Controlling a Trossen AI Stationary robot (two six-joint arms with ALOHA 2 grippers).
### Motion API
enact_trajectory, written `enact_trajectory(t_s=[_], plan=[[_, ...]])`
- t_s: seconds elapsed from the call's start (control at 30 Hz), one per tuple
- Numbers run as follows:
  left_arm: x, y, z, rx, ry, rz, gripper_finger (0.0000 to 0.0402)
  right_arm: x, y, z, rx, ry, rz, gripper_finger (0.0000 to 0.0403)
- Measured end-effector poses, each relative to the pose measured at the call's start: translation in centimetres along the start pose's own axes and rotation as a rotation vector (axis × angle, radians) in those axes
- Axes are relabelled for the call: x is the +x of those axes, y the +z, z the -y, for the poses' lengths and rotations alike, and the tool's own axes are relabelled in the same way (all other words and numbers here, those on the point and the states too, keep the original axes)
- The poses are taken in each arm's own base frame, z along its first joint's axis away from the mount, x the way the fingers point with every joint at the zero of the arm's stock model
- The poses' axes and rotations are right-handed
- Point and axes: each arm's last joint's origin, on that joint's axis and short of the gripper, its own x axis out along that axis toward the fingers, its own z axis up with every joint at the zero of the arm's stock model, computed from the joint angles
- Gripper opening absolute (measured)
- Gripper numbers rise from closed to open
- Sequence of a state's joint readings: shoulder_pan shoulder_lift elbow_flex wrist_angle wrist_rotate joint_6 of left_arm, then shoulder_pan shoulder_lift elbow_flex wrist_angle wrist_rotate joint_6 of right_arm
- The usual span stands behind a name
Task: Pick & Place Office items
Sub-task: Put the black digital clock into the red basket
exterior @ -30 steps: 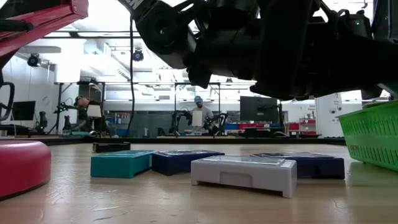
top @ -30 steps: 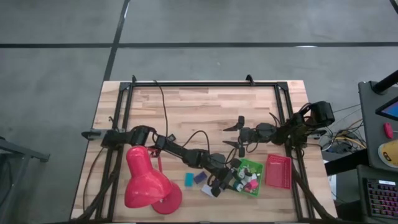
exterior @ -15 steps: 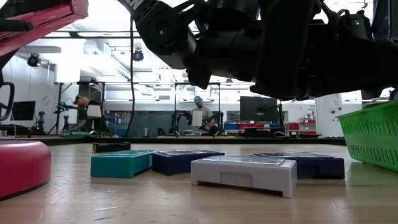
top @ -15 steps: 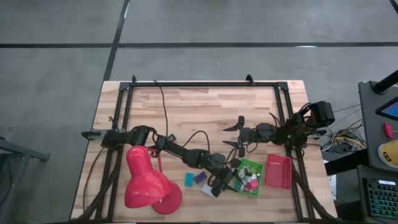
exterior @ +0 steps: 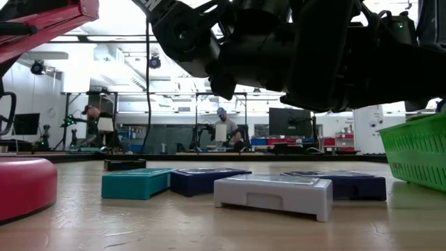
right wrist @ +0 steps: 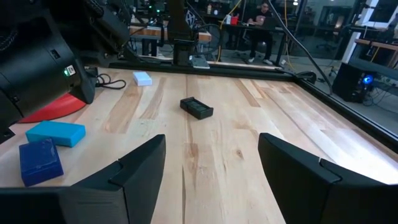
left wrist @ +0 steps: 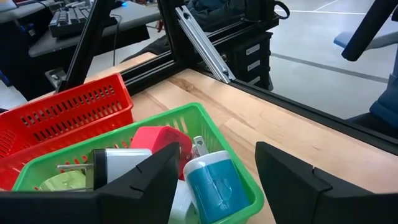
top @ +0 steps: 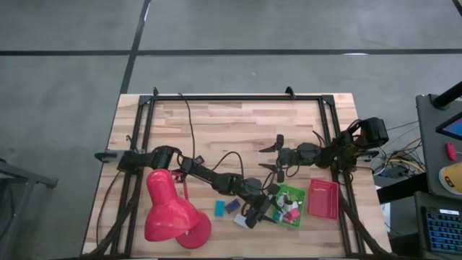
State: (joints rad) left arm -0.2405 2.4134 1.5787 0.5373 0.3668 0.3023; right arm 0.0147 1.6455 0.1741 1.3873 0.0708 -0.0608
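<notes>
My left gripper [left wrist: 217, 152] hangs open over the near end of the green tray [left wrist: 242, 155]. A teal-blue, white-capped item [left wrist: 211, 186] lies in the tray below the gap between its fingers, beside a pink-red piece [left wrist: 158, 138] and a white one [left wrist: 121, 163]. On the table to the tray's left lie a teal block [exterior: 136, 183], two dark blue blocks [exterior: 209, 179] [exterior: 348, 185] and a white block [exterior: 273, 195]. My right gripper [top: 278, 154] waits open and level above mid-table, nothing between its fingers [right wrist: 140, 165]. Ahead of it rest a black item [right wrist: 196, 107] and a small white piece [right wrist: 142, 78].
A red tray [top: 323, 198] stands just right of the green tray [top: 291, 193]. The big red desk lamp [top: 170, 211] fills the near left corner, and a cable runs up the table. A black frame [top: 238, 97] rims the tabletop. People sit at desks in the room behind.
</notes>
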Motion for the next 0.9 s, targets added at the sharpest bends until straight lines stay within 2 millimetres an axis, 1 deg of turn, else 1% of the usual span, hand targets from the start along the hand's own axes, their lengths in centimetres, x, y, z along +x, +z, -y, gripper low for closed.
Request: enact_trajectory(t_s=[0.27,0.43,0.5,0.57,0.7,0.9], plan=[[-0.3,0.2,-0.1,0.005,0.002,0.001,0.0216,0.0,0.0,0.0,0.0,0.0,0.001,0.0249],[-1.3,1.3,-0.1,0.021,0.005,0.002,0.0217,0.0,0.0,0.0,0.0,0.0,0.0,0.0247],[-1.7,1.5,-0.1,0.034,0.007,0.005,0.0217,0.0,0.0,0.0,0.0,0.0,0.0,0.0249],[-2.1,1.4,-0.1,0.041,0.006,-0.009,0.0217,0.0,0.0,0.0,0.0,-0.001,0.0,0.0251],[-3.7,1.7,-0.2,0.061,0.013,-0.018,0.0218,0.1,0.0,0.0,0.0,-0.001,-0.002,0.0256],[-7.1,2.1,-0.4,0.064,0.033,-0.041,0.0218,0.1,-0.1,0.0,-0.001,0.0,-0.013,0.0251]])
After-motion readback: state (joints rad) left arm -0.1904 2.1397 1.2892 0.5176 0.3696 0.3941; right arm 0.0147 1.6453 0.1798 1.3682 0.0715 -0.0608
